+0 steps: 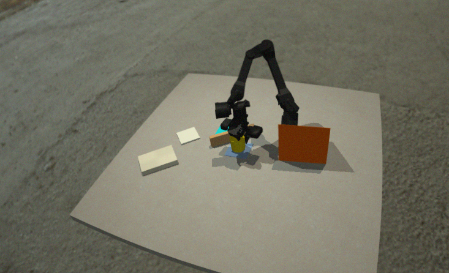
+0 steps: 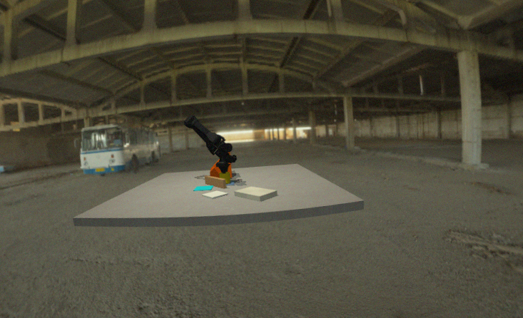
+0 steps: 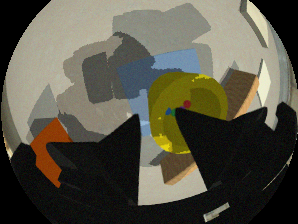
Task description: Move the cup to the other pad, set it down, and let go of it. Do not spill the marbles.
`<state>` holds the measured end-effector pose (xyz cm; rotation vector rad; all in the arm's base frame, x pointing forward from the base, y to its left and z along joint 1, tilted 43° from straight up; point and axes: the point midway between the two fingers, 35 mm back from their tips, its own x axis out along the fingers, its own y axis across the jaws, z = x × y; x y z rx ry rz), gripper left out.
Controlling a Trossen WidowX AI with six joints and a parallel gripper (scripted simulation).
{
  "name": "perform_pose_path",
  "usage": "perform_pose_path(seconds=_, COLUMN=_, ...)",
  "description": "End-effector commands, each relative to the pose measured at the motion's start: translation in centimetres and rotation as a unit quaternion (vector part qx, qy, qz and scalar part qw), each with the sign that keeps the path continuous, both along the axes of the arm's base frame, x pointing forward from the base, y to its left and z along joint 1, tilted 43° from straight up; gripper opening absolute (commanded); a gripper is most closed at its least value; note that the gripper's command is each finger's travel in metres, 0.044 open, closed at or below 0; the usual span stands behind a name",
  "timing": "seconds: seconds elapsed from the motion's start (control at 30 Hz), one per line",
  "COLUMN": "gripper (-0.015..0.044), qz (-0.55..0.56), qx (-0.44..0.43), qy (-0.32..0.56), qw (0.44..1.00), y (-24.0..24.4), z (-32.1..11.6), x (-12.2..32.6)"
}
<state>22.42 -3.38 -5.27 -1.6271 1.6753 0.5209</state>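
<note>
The yellow cup [image 1: 237, 145] [image 2: 225, 177] [image 3: 217, 95] stands on the blue pad [image 1: 228, 153] [image 3: 187, 59]. Several small marbles [image 3: 187, 104] lie inside it, red, blue and green among them. The other pad, cyan [image 1: 221, 130] [image 2: 202, 188], lies beyond the brown bar and is partly hidden by the arm in the top view. My gripper [image 1: 237, 136] [image 2: 224, 170] [image 3: 157, 115] is partly open, pointing down at the cup. In the wrist view one fingertip overlaps the cup's mouth and the other is outside its wall. Nothing is clamped; finger depth against the rim is hard to tell.
The brown bar [image 1: 218, 139] [image 2: 215, 181] [image 3: 241, 90] stands between the two pads. A tall orange panel [image 1: 304, 144] [image 3: 52, 145] stands near the arm's base. A thin white square [image 1: 187, 135] [image 2: 214, 194] and a cream block [image 1: 158, 160] [image 2: 255, 192] lie on the cyan pad's other side.
</note>
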Motion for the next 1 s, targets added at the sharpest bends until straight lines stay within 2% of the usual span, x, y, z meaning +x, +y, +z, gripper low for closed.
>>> perform_pose_path(seconds=0.0, gripper=0.0167, qz=0.000, qx=-0.003, qy=0.003, qw=1.000, y=-0.54, z=-0.41, x=-0.20)
perform_pose_path(seconds=0.27, gripper=0.0167, qz=0.000, qx=-0.004, qy=0.003, qw=1.000, y=-1.07, z=-0.87, x=-0.26)
perform_pose_path(seconds=0.97, gripper=0.0027, qz=-0.001, qx=-0.002, qy=0.001, qw=1.000, y=-0.91, z=-0.78, x=-0.15)
